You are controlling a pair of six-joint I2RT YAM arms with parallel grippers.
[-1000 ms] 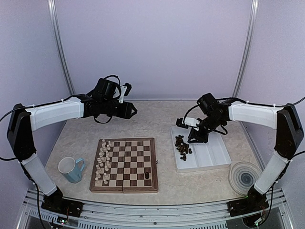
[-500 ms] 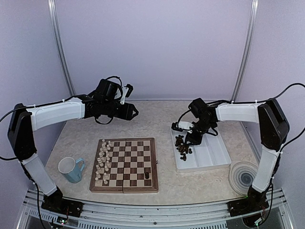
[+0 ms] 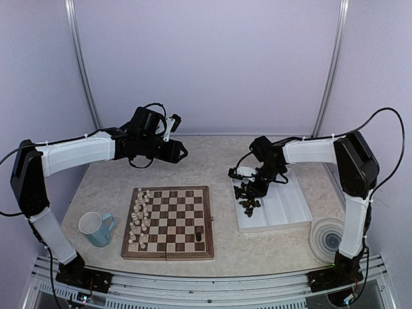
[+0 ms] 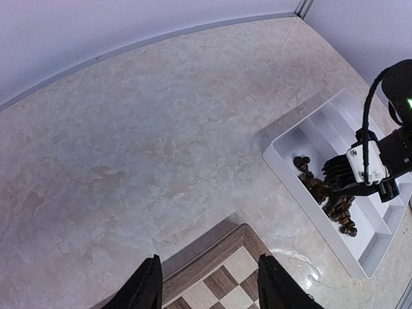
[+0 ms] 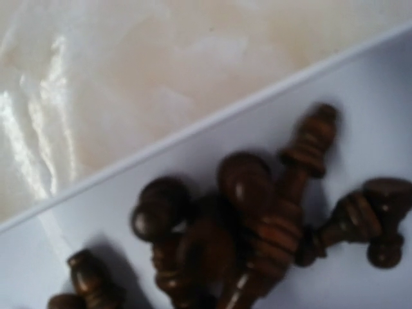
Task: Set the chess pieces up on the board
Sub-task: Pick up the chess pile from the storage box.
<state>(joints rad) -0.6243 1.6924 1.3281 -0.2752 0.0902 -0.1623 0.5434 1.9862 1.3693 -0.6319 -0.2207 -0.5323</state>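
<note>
We're on the pick-up step: right fingers (image 3: 248,188) down among the dark chess pieces (image 3: 246,199) in the tray (image 3: 283,207) (mostly shut and closing, can't tell their hold), left fingers (image 4: 209,273) spread and empty above the board (image 3: 177,212), so next we'd pinch just one piece.

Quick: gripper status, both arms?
Left gripper: open, empty.
Right gripper: at the dark pieces in the tray; mostly shut and closing; cannot tell whether it is holding one.
</note>
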